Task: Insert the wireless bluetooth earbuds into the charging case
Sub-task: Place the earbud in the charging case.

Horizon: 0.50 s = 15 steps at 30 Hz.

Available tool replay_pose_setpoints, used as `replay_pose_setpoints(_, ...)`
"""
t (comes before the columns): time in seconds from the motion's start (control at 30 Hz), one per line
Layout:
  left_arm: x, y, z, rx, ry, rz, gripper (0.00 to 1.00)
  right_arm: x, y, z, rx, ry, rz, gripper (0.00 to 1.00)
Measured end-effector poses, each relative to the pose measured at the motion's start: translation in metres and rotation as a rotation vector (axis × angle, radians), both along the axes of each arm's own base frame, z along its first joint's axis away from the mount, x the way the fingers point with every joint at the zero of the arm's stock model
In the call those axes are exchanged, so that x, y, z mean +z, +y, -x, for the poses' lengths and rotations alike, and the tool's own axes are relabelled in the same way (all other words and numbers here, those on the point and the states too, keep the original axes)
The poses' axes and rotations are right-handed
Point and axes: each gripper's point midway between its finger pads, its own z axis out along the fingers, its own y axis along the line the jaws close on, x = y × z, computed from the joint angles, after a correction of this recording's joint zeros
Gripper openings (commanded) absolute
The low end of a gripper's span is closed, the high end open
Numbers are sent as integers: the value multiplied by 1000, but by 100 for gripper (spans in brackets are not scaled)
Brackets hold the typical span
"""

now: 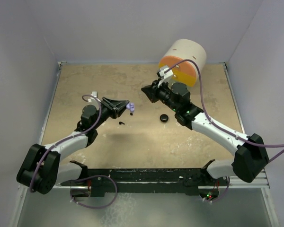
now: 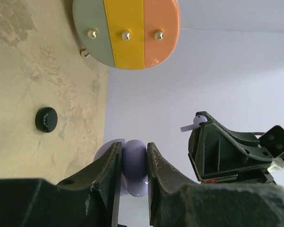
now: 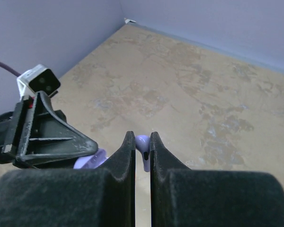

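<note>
Left jaws clamp lavender case, right jaws pinch earbud

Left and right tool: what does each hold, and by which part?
The left tool pinches the lavender charging case across its rounded sides. The right tool pinches a lavender earbud; which part of it cannot be told.

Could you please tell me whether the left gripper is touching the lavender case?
Touching: the left wrist view shows the left gripper clamped on the lavender case, both fingers against its sides.
</note>
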Motion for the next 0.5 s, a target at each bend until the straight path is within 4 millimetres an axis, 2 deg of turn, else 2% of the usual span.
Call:
replay_pose_setpoints(0.23,14,-27,-10,-44,-9,48,0,-1,6,10,65,-38,-16,0)
replay_pose_setpoints(0.5,22,-36,-24,-36,12,140,0,10,10,16,100,-83,-37,0)
